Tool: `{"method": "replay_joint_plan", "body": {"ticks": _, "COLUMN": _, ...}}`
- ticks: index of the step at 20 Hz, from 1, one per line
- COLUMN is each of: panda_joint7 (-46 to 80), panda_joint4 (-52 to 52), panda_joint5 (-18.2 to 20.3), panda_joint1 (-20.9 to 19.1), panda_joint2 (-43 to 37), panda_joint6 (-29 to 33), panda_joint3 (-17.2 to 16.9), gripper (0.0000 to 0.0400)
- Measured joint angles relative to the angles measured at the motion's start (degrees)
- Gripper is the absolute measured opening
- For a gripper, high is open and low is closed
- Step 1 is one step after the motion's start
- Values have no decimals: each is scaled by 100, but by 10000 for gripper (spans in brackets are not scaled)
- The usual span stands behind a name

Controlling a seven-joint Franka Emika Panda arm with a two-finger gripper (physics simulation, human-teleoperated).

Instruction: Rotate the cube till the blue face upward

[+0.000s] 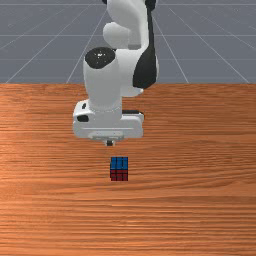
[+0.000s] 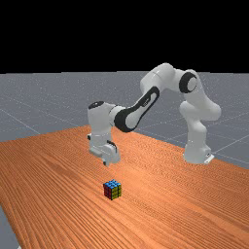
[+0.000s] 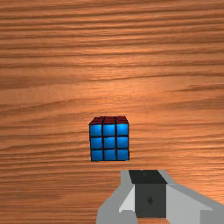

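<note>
Right, here's my gripper [image 1: 109, 143], up in the air over the table [image 1: 200, 150], and its two fingers stand together, closed, with nothing pinched between them. The cube [image 2: 112, 189] sits flat on the wood, below the fingertips and off to one side: in the front view it's nearer that camera and a touch toward the front view's right. No contact between the two that I can make out. And look at the colours: blue is on top in the far view, red and yellow on the sides, and the wrist camera looks down on all nine blue squares with a sliver of red at the edge. So by my reading the task isn't done and I'm still on the approach, with the hand away from the cube. What does the next move call for? A grasp, I'd say: no push, just come down around the cube to take hold of it. The one thing to watch is dropping low and sideways, as closed tips could nudge an edge and tip that blue face away.
</note>
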Motion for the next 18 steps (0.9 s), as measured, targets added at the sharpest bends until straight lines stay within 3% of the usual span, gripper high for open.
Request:
{"method": "replay_joint_plan", "body": {"ticks": 7, "panda_joint7": 129, "panda_joint4": 160, "panda_joint5": -20, "panda_joint1": 300, "panda_joint2": 406, "panda_joint6": 25, "panda_joint3": 216, "gripper": 0}}
{"method": "replay_joint_plan", "body": {"ticks": 18, "panda_joint7": 127, "panda_joint4": 195, "panda_joint5": 23, "panda_joint1": 273, "panda_joint2": 878, "panda_joint6": 260, "panda_joint3": 252, "gripper": 2}}
